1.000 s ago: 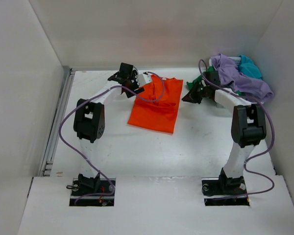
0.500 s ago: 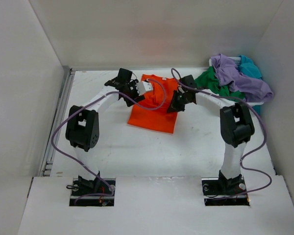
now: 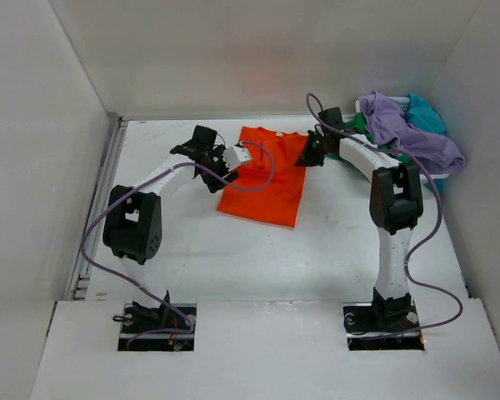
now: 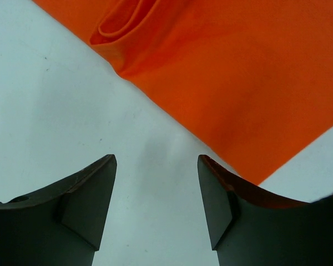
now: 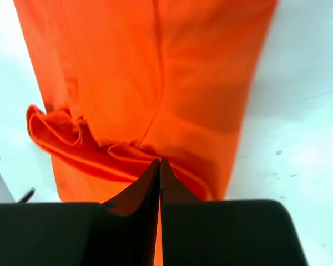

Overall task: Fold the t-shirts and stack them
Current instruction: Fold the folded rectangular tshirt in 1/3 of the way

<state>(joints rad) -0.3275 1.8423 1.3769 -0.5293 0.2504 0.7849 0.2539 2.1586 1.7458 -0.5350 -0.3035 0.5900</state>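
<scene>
Top view: orange t-shirt (image 3: 265, 179) spread flat mid-counter (image 3: 183, 250); heap of t-shirts (image 3: 408, 133) at far right. Left gripper (image 3: 230, 160) at the orange shirt's left edge, right gripper (image 3: 307, 155) at its far right corner.

Left wrist view: released, fingers astride bare counter just beside the cloth edge.

Right wrist view: clenched, empty, above a rumpled fold.

Handling, as judged: light, limp, prone to sag and bunch; best taken at seamed corners, both sides together.
</scene>
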